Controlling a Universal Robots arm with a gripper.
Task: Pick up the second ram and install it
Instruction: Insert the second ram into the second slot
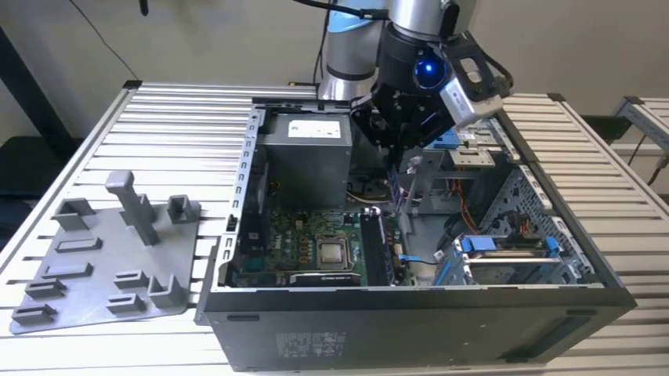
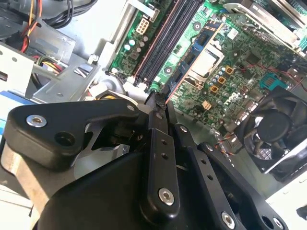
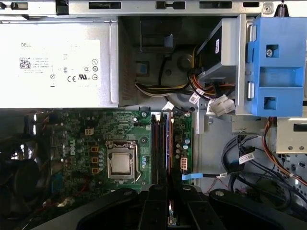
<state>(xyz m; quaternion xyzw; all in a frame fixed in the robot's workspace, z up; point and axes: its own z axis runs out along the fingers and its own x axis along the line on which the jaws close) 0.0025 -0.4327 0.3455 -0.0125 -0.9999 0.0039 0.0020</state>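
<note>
Most of the ram stick (image 2: pixel 162 94) is showing beyond the black metal fingers (image 2: pixel 158 143) in the second wrist view. A long stretch of it is poking past their tips, so its dark chips are showing. The jaws of the gripper (image 1: pixel 402 153) are sitting nearly together, pinching the stick. The stick is hanging over the open computer case (image 1: pixel 418 321), above the glossy green circuit board (image 3: pixel 72 143). Its long axis seems to be running in line with the long black slots (image 3: pixel 156 148). On the ridged metal surface (image 1: pixel 168 117), a flat grey plastic tray (image 1: pixel 99 266) with upright pegs is resting at the exterior view's left.
</note>
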